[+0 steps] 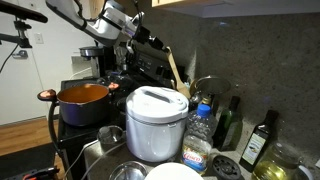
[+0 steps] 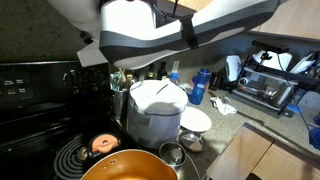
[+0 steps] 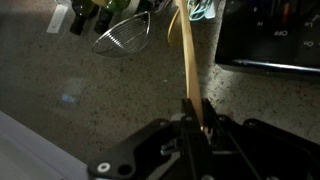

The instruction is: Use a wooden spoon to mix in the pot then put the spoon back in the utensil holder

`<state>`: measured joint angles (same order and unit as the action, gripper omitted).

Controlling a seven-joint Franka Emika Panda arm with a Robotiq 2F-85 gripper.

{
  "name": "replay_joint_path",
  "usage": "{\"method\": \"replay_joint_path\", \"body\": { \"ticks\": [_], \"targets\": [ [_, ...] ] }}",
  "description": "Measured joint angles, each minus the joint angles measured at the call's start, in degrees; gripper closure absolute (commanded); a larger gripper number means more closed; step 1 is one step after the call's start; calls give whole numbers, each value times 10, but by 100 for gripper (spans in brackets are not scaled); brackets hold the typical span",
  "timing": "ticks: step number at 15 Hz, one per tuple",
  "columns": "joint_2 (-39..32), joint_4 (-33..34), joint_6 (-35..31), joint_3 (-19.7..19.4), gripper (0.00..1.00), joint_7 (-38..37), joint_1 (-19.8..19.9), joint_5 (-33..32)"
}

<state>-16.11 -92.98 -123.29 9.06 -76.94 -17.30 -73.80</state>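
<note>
My gripper [image 3: 196,112] is shut on the handle of the light tan wooden spoon [image 3: 185,55], which runs up the wrist view against the speckled backsplash. In an exterior view the spoon [image 1: 172,68] hangs tilted below the gripper [image 1: 160,46], above and behind the white domed cooker [image 1: 156,120]. The dark blue pot [image 1: 83,102] with its orange-red handles sits on the stove to the left of the gripper; its rim also shows at the bottom of an exterior view [image 2: 125,165]. The utensil holder stands just left of the white cooker in an exterior view.
The black stove [image 2: 40,110] holds the pot. Bottles [image 1: 260,140] and a wire strainer [image 3: 122,38] stand along the stone backsplash. Bowls [image 2: 192,122] sit by the cooker. A toaster oven [image 2: 272,85] is at the counter's far end.
</note>
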Motion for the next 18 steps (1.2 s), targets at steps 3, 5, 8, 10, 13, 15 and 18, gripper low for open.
{"method": "replay_joint_path", "body": {
  "ticks": [3,5,8,10,13,15,18],
  "targets": [
    [-3,-8,-6,0,97,-1,11,15],
    [-3,-8,-10,0,97,-1,17,26],
    [-3,-8,-16,0,62,-1,21,40],
    [-3,-9,-17,0,49,0,24,56],
    [-3,-9,-17,0,25,6,28,94],
    [-3,-9,-17,0,10,22,29,132],
    [-2,-7,-17,0,0,44,30,182]
  ]
}}
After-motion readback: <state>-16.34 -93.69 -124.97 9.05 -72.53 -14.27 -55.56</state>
